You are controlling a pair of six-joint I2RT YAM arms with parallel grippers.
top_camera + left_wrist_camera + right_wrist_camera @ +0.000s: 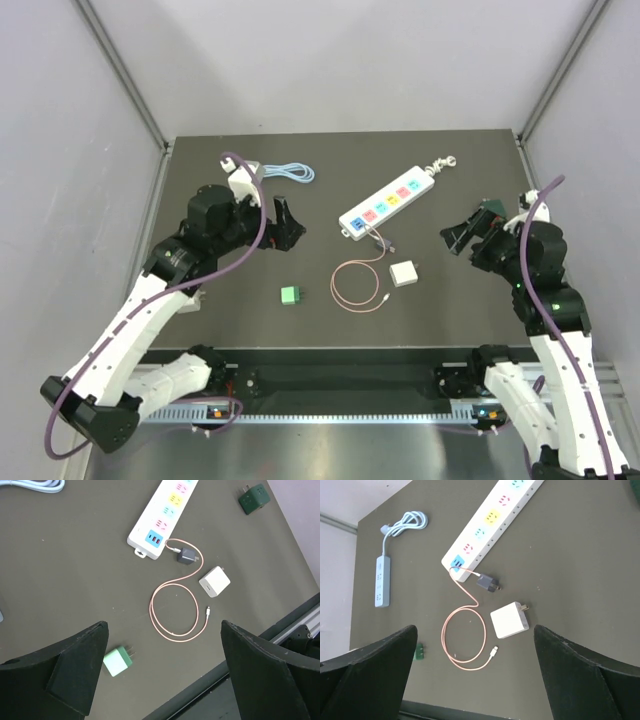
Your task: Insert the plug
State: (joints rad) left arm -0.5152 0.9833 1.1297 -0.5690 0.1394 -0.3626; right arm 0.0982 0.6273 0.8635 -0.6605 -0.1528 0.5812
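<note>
A white power strip (388,203) with coloured sockets lies slantwise at mid-table; it also shows in the left wrist view (165,517) and the right wrist view (492,517). Near its end lie a small dark adapter (187,556) with a coiled pink cable (358,285), a white plug (404,273), and a light green plug (291,295). A dark green plug (254,498) lies at the right. My left gripper (285,225) is open and empty above the table left of the strip. My right gripper (458,238) is open and empty, right of the white plug.
A small grey-blue power strip (382,581) with a coiled cable (290,172) lies at the back left, partly under my left arm. The table's front rail (340,375) runs along the near edge. Grey walls close in the table on both sides.
</note>
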